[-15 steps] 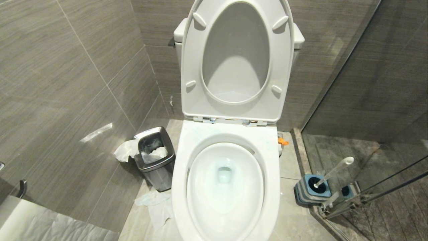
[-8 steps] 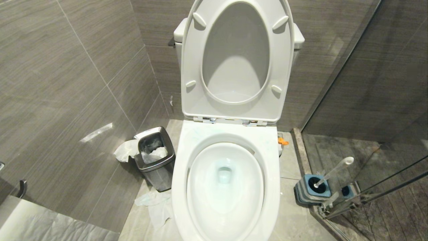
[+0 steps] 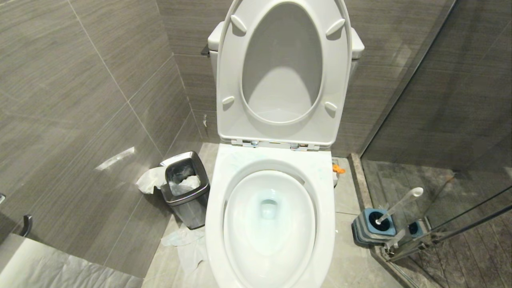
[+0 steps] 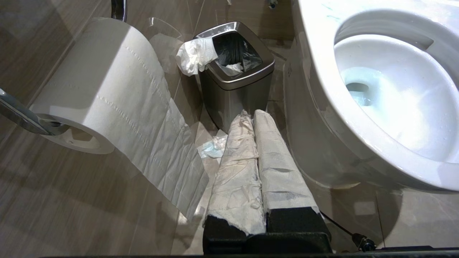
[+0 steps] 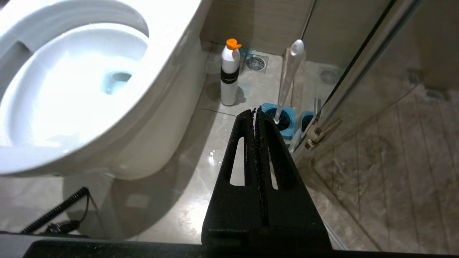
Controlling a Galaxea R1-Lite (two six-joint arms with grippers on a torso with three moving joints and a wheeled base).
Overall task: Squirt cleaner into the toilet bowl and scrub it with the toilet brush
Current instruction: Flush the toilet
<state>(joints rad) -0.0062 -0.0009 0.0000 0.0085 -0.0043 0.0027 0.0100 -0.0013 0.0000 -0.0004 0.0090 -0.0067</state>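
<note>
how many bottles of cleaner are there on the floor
1: a white bottle with an orange cap, standing on the floor between the toilet and the brush. Others may be hidden behind the toilet.

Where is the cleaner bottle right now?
The cleaner bottle stands upright on the floor at the toilet bowl's right, near the toilet brush.

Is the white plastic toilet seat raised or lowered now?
Raised. The white plastic toilet seat stands upright with the lid against the tank, leaving the white ceramic toilet bowl uncovered.
</note>
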